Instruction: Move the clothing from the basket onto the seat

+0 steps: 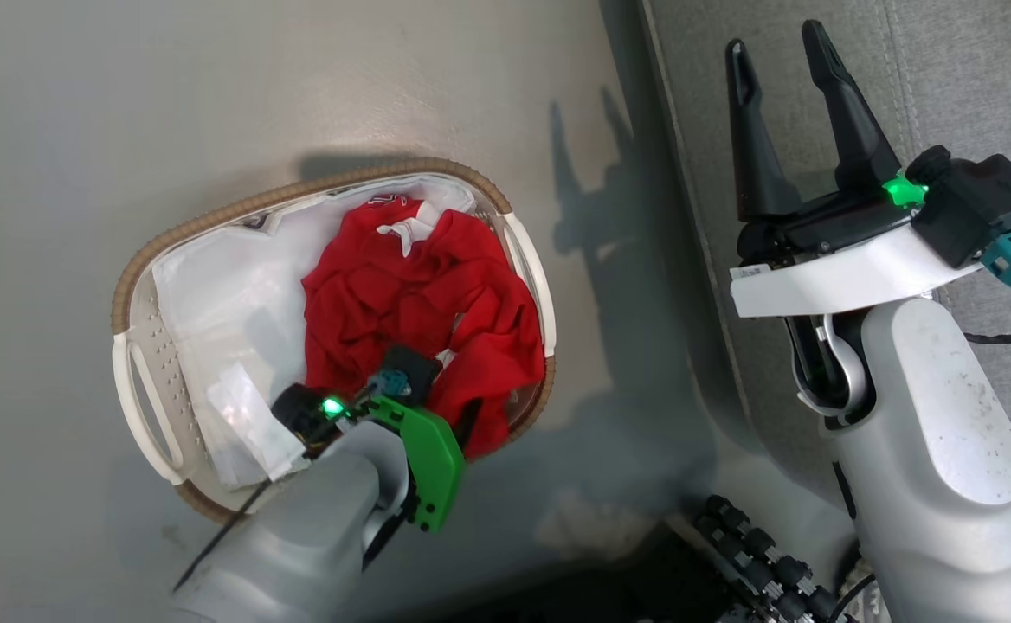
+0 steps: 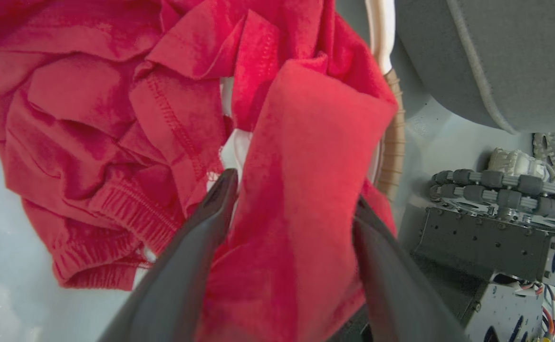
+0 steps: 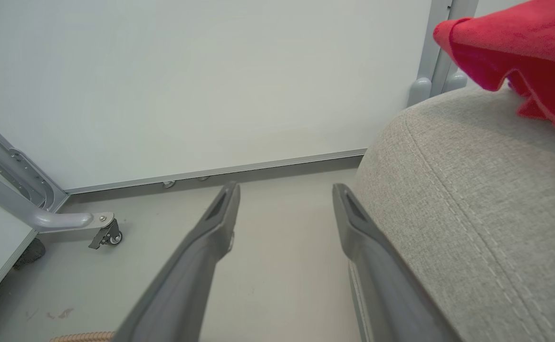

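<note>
No legible text anywhere. On right wrist plate (image 1: 852,279), small white label (image 1: 752,272): print too small to read. On red garment (image 1: 410,303), white marking (image 1: 382,201): creased, unreadable.

Spread right claw (image 3: 285,190), grey seat (image 3: 472,213), red cloth (image 3: 520,42)

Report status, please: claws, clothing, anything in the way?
Left claw open, astride red clothing fold in basket. Right claw open, empty, beside seat. Another red piece on seat. No obstacle seen.
</note>
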`<state>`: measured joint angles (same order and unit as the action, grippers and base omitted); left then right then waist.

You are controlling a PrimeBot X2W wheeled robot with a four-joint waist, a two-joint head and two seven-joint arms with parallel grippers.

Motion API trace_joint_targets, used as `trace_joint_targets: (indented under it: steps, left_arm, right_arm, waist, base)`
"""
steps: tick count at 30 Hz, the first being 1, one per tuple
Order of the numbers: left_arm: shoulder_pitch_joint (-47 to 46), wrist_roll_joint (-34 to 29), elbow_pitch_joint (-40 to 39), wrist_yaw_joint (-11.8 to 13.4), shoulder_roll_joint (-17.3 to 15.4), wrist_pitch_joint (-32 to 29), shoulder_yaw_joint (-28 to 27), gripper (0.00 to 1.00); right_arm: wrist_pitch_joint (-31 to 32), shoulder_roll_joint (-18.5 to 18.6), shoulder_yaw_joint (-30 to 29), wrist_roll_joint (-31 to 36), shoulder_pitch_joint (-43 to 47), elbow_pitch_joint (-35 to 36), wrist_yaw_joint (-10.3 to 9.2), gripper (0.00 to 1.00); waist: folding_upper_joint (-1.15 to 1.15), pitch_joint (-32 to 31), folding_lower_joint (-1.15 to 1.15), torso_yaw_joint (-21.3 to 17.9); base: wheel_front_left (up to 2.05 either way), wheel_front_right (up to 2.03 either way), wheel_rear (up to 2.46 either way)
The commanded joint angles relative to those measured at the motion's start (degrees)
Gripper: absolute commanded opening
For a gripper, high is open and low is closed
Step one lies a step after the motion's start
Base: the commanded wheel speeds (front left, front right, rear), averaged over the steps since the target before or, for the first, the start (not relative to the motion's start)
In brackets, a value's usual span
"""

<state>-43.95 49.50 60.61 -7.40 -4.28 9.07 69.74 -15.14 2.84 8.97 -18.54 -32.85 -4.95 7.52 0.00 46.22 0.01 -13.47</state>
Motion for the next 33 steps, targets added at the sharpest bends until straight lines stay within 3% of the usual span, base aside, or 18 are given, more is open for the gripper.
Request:
trace_joint_targets:
  steps: [1,18,19,20,33]
  left_arm:
    - [-1.72,0.27,0.75,-0.13,-0.61,-0.07,0.42,1.00]
    - [-7.29,-2.84,10.80,-0.14,-0.58,-1.01,3.19,1.00]
    - [-7.05,-2.75,11.09,-0.14,-0.66,-1.18,3.22,0.39]
    - [-6.83,-2.71,11.19,-0.14,-0.65,-1.10,3.24,0.00]
    - [-1.45,1.41,11.66,-0.14,0.33,4.46,1.53,0.00]
  right_arm:
    - [-0.01,0.18,0.13,0.45,-0.96,0.50,-0.06,1.00]
    - [-0.01,0.17,1.69,1.13,-2.80,4.26,-0.06,1.00]
    - [-0.01,0.17,1.77,0.99,-2.83,4.22,-0.06,1.00]
    - [-0.01,0.17,1.81,0.84,-2.87,4.15,-0.06,1.00]
    - [-0.01,0.18,1.74,-0.18,-0.44,0.04,-0.06,1.00]
  waist:
    - [0.00,0.90,-0.01,0.06]
    - [0.00,4.55,-0.01,-0.39]
    - [0.00,4.41,-0.01,-0.44]
    - [0.00,4.23,-0.01,-0.48]
    - [0.00,-5.22,-0.01,0.79]
  base:
    - [0.00,0.00,0.00]
    - [0.00,0.00,0.00]
    - [0.00,0.00,0.00]
    - [0.00,0.00,0.00]
    - [0.00,0.00,0.00]
